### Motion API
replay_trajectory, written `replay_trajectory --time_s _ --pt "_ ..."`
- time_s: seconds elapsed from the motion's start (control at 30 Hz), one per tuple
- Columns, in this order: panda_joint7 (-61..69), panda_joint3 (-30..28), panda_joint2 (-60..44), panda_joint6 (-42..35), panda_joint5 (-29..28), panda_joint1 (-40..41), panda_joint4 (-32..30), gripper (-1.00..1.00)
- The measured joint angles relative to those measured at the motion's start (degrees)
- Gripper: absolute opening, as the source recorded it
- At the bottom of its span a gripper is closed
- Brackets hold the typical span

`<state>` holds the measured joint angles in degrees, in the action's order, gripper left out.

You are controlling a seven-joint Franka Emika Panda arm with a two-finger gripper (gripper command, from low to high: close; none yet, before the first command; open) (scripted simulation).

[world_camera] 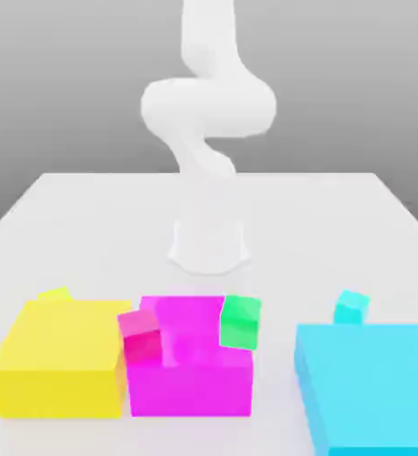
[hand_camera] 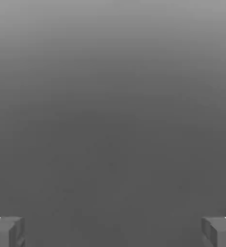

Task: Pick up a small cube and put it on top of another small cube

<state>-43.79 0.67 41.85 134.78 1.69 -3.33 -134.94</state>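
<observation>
A small cyan cube sits on the white table just behind the large cyan block, at the exterior view's right. A small green cube rests tilted on the back right of the big magenta block. A small pink-red cube leans at that block's left corner. A small yellow cube peeks from behind the big yellow block. In the hand view my gripper is open, its grey fingertips far apart with nothing between them, facing plain grey background.
The white arm rises from its base at the middle of the table, behind the row of three big blocks along the front edge.
</observation>
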Motion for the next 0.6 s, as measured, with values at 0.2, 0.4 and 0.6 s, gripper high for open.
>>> replay_trajectory --time_s 0.2,0.4,0.6 --pt "4.72 2.75 -9.73 7.28 3.75 -8.07 -7.71 0.00" --pt "8.73 7.05 -19.12 14.30 6.66 -15.41 -15.18 0.00" --pt "11.28 12.26 -28.51 21.53 7.62 -22.10 -22.71 0.00"
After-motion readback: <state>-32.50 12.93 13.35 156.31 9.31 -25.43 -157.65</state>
